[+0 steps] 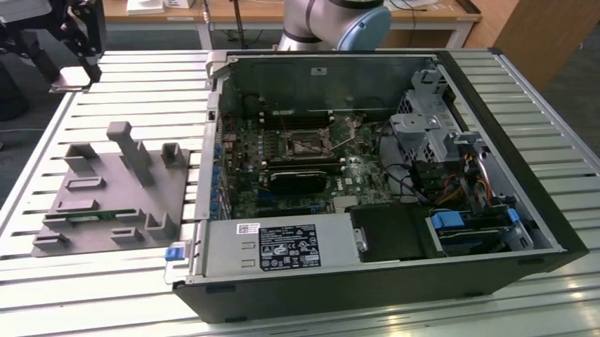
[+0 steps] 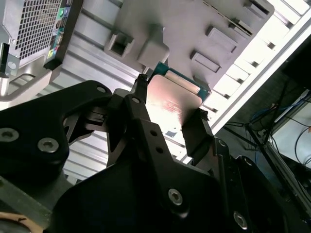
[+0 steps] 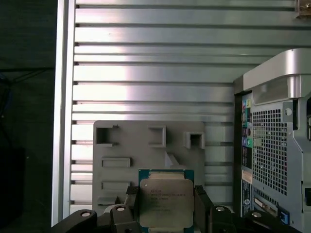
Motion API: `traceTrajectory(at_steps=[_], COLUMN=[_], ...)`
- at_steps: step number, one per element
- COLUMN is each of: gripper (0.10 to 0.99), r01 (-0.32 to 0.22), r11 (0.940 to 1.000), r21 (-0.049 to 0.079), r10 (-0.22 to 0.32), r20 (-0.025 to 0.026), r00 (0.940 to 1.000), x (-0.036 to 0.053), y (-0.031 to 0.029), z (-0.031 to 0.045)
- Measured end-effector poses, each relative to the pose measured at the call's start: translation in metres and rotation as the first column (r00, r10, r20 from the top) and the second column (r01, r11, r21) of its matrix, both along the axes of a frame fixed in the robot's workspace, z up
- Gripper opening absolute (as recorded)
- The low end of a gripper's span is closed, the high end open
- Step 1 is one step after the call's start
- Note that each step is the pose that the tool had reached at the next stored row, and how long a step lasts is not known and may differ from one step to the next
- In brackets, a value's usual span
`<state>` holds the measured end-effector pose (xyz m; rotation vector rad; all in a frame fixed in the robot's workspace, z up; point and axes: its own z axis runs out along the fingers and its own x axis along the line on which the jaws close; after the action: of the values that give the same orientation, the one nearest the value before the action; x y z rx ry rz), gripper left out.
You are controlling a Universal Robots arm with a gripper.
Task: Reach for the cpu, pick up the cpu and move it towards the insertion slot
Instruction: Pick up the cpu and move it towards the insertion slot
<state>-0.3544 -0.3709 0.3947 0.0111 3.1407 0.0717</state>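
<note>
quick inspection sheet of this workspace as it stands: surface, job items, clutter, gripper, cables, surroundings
surface: slatted metal table carrying a grey fixture and an open computer case
job's things: cpu clamped, with the fixture behind it in both wrist views; insertion slot on the motherboard inside the case, apart from the cpu
clutter: green memory stick in the fixture; papers on the desk behind
gripper: gripper shut on the cpu, one finger on each of two opposite edges
cables: coloured wire bundle inside the case; loose cables beyond the table edge
surroundings: wooden desk behind the table
</note>
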Motion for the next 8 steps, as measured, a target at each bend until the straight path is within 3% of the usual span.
traceTrajectory(at_steps=[8], gripper=[0.541], r01=[0.001], r11=[1.0000], r21=[0.000], r10=[-0.001], r20=[-0.0002], r00=[1.0000], x=[0.0237], y=[0.0000], z=[-0.0002])
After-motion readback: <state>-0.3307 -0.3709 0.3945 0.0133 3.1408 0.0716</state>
